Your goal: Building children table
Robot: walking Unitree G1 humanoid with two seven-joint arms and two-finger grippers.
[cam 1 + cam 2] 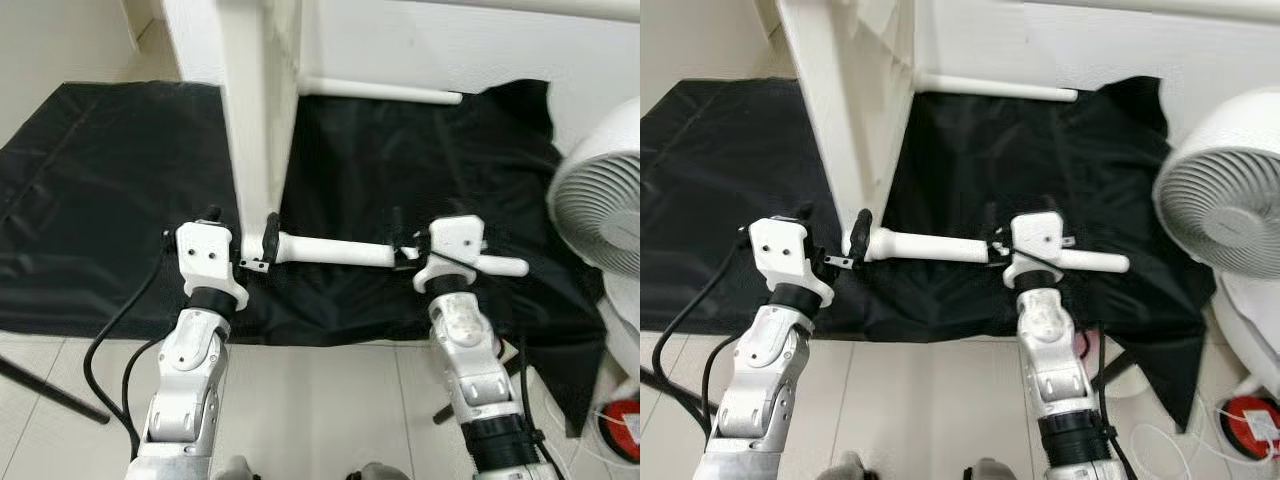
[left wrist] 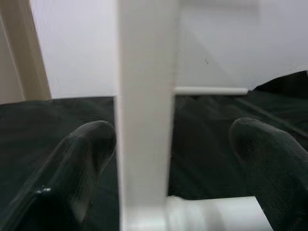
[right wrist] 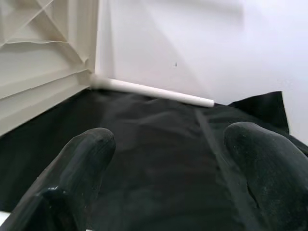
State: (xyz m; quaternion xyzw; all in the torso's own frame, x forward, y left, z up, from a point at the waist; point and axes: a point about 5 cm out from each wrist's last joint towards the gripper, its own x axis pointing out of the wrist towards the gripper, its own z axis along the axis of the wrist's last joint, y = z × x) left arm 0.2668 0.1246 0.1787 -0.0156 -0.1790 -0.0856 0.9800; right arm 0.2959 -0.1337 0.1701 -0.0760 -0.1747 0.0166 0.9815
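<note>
Now, progress: the white tabletop stands on edge on the black sheet, upper centre of the frame. One round leg already juts from its far corner at the top; a second leg lies level at mid-frame, its end meeting the near corner, seemingly being fitted. Tightening it and adding the remaining legs look left to do.

Left gripper: jaws released, spread either side of the panel's edge at the joint, fingers clear of it.

Right gripper: on the leg right of centre; jaws look spread, whether they grasp it I cannot tell.

Materials: tabletop is smooth, with a ribbed underside; legs plain cylinders; sheet thin, creased, slightly shiny.

Surroundings: a white fan at right, pale floor tiles below.
</note>
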